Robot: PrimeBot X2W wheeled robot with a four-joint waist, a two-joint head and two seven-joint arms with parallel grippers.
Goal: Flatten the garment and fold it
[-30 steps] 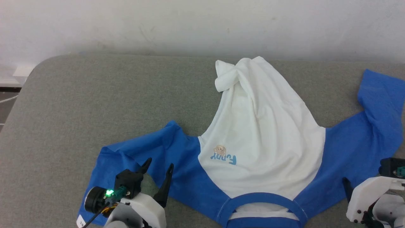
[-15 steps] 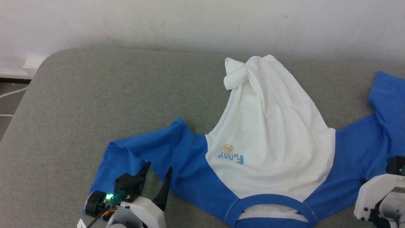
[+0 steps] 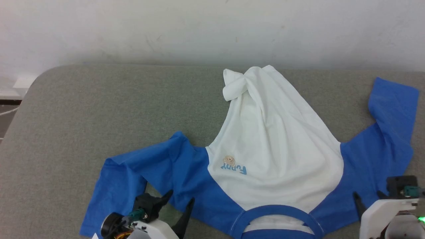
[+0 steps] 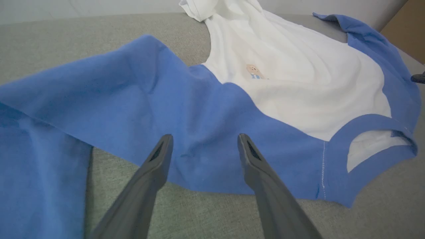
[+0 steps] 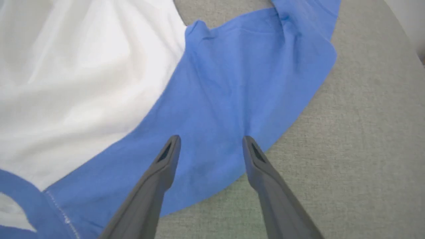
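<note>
Overhead picture of a shirt on a grey counter (image 3: 99, 106), with a pale wall (image 3: 199, 30) behind it.

Since a second ago the head camera has swung aside and back, so the whole scene slid. The garment (image 3: 275, 156) itself lies as it did. What has moved is the left gripper (image 4: 205, 135). It has drawn back toward the robot, and its tips now sit at the near edge of the blue cloth, left of the neckband (image 3: 275, 210). Its fingers are spread wide with nothing between them. The right gripper (image 5: 211, 137) hovers over the blue shoulder on the other side of the neckband. It is also spread and empty, and has hardly shifted.

You are probably between grasps: nothing is held, and flattening is not finished.

The garment lies chest up, with the neckband nearest the robot. The white body runs away from the neckband and narrows toward the wall, ending in a twisted, bunched hem (image 3: 234, 86). Soft ridges cross the white cloth. A small tan figure and blue lettering (image 3: 232, 164) sit just beyond the neckband, toward the left.

The left sleeve (image 3: 139, 169) stretches out left of the neckband and doubles back on itself at its end. The right sleeve (image 3: 388, 132) stretches right of the neckband, then bends away toward the wall.

You will likely need to spread that hem before any fold.
</note>
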